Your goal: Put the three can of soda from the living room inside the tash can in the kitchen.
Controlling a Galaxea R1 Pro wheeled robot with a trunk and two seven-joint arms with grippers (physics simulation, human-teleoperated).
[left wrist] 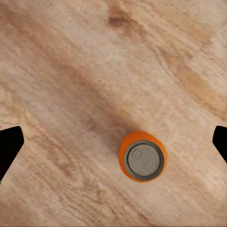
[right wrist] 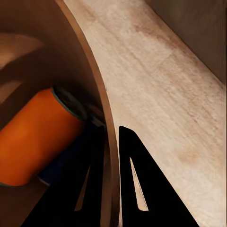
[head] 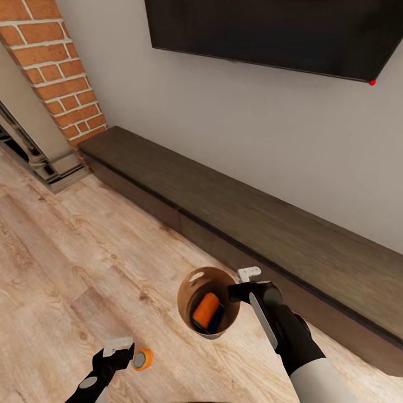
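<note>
Right hand (head: 242,288) is clamped on the bin (head: 190,280) rim, one finger inside, one outside, with a soda can (head: 205,311) lying in it. Left hand (left wrist: 113,142) is spread wide over another can (left wrist: 142,156) standing on the wood floor (left wrist: 71,71).

Counting two orange soda cans: one (head: 142,359) standing upright on the wood floor (head: 67,268), one (head: 206,311) lying tilted inside the trash can (head: 193,280), leaning against something dark blue (head: 217,317), too hidden to identify. Counting one trash can, with one oval handle slot (head: 196,276) showing near its rim. Tallying two grippers, left (head: 118,348) and right (head: 246,282). Also showing one black television (head: 268,33), one long dark-brown cabinet (head: 235,218) and one red brick fireplace column (head: 56,67).
</note>
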